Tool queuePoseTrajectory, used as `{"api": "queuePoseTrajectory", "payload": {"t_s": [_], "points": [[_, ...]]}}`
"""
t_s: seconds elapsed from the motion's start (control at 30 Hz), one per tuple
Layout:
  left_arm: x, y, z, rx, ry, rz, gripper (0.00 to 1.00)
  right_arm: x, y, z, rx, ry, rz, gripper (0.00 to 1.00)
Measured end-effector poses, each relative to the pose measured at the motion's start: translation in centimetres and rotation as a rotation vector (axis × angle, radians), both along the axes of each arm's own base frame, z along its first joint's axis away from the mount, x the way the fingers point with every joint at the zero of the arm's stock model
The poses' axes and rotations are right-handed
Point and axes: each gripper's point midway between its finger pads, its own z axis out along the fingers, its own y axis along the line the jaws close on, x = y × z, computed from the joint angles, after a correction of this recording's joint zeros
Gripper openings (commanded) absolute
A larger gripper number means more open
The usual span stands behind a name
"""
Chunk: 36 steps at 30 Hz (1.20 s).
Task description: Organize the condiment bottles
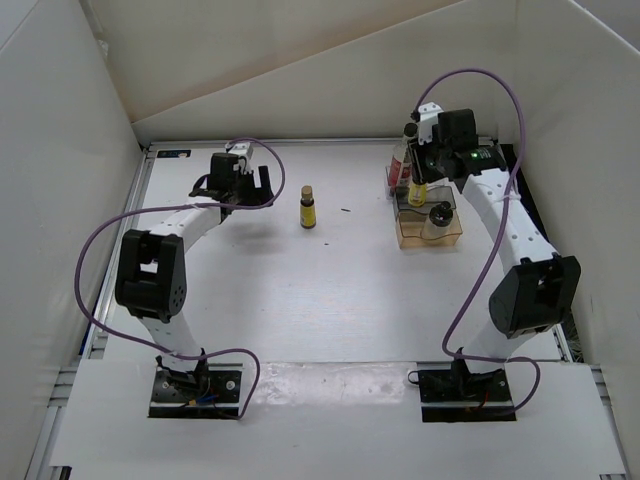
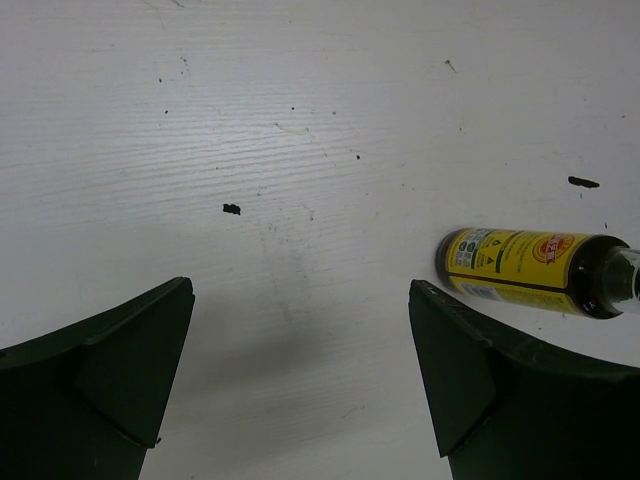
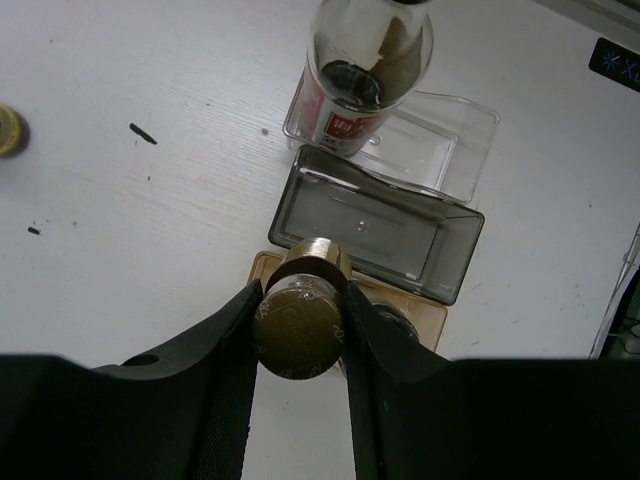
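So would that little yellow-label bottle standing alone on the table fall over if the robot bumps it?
Probably, if bumped high: the little bottle stands upright, taller than wide, so it may tip. Once down, its round body would likely roll. It looks glassy and smooth, so maybe slippery.

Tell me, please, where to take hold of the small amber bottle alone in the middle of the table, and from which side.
Grip the amber bottle across its yellow-labelled body, below the narrower dark neck: the sides there are straight and round. It seems to stand upright, so come in level from its left, where the open left gripper is nearest.
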Motion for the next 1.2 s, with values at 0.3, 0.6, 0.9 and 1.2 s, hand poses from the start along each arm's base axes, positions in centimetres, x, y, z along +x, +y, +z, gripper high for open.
{"api": "queuePoseTrajectory", "payload": {"t_s": [0.3, 0.6, 0.9, 1.2], "points": [[0.0, -0.1, -0.5, 0.003, 0.011, -0.002, 1.0, 1.5, -1.0, -1.0, 0.04, -0.039, -0.037, 0.0], [0.0, -0.1, -1.6, 0.008, 0.034, -0.002, 1.0, 2.7, -0.6, -1.1, 0.072, -0.072, -0.039, 0.0], [0.1, 0.0, -2.0, 0.009, 0.042, 0.0, 1.0, 3.8, -0.5, -4.2, 0.086, -0.043, -0.051, 0.0], [0.2, 0.3, -1.9, 0.008, 0.04, 0.007, 1.0, 4.5, -0.3, -6.5, 0.096, -0.014, -0.053, 0.0]]}}
